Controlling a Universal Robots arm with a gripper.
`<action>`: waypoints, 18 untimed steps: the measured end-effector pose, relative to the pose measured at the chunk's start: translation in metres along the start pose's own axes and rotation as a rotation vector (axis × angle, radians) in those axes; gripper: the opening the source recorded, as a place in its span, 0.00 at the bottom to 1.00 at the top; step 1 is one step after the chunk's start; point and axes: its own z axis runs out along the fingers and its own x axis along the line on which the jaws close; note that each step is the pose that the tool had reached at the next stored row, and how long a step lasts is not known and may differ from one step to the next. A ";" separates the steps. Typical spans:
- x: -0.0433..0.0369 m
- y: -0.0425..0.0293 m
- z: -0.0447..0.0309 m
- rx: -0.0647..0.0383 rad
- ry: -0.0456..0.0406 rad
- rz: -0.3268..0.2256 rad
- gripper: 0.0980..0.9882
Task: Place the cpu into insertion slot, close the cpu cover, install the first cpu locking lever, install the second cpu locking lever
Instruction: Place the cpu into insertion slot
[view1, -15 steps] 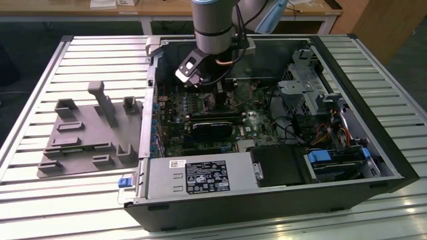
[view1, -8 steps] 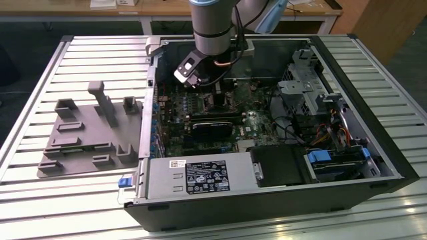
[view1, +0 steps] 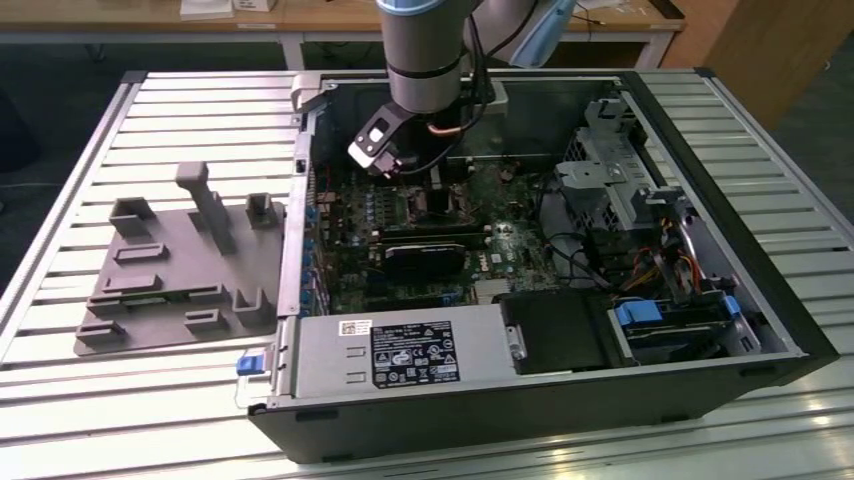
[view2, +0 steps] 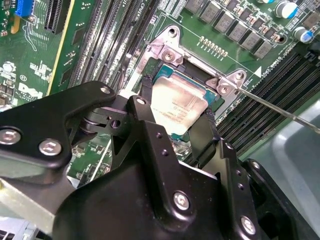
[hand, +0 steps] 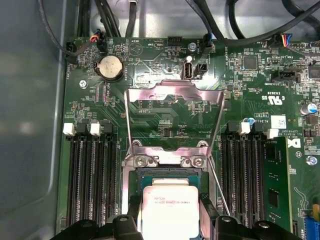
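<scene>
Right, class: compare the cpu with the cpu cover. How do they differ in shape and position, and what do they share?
The cpu is a solid plate; the cpu cover is a frame with a window that shows green board through it. The cpu is held by the gripper at the insertion slot; the cpu cover is swung open, away from the slot. Both are silver-grey metal.

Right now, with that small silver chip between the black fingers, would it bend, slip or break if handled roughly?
Probably stiff: the chip looks like a flat, metal-topped slab. Likely light, being small and thin. Its smooth, thin edges, pinched between the gripper's fingers, might slip if the squeeze is uneven.
</scene>
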 end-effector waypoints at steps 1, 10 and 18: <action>0.0000 -0.0001 0.0006 0.000 0.0000 0.000 0.49; 0.0002 0.0001 0.0006 -0.001 0.0011 0.000 0.49; 0.0000 0.0001 -0.0006 -0.006 -0.0020 0.000 0.49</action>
